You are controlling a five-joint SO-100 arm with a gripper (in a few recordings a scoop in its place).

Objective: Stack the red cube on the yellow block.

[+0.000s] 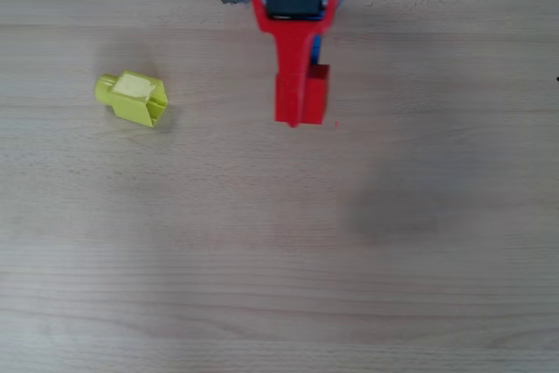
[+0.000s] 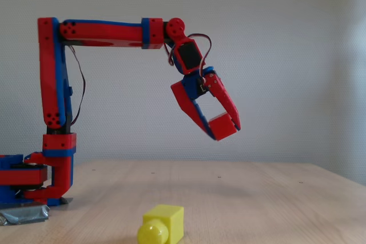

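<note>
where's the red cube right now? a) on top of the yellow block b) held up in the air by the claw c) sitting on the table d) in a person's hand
b: in the fixed view the claw grips the red cube high above the table, while the yellow block sits alone below.

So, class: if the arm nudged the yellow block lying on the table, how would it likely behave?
The yellow block looks rigid and probably light. Its flat sides suggest sliding rather than rolling, though its round stub might make it pivot. The red cube, held between the fingers, may seat unevenly.
</note>
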